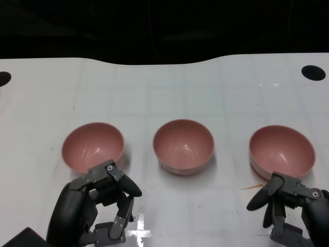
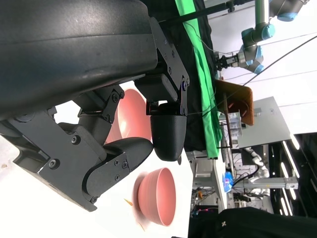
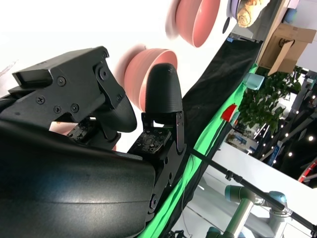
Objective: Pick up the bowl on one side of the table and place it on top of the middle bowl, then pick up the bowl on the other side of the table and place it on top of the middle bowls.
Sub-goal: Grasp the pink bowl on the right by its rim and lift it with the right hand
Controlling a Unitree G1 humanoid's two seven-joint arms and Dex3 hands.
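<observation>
Three pink bowls stand in a row on the white table: the left bowl [image 1: 92, 145], the middle bowl [image 1: 183, 145] and the right bowl [image 1: 281, 150], all upright and apart. My left hand [image 1: 97, 206] is just in front of the left bowl, its fingers pointing to the right and holding nothing. My right hand [image 1: 293, 206] sits just in front of the right bowl, fingers apart and empty. The left wrist view shows one pink bowl [image 2: 131, 116] behind the fingers [image 2: 168, 134] and another [image 2: 158, 196] farther off. The right wrist view shows two bowls [image 3: 143, 67] [image 3: 195, 20] past that hand's fingers [image 3: 161, 89].
The table [image 1: 164, 87] ends at a black backdrop along its far edge. Round black holes sit at the far right [image 1: 313, 72] and far left [image 1: 2, 78]. A small orange fleck [image 1: 252, 186] lies near the right bowl.
</observation>
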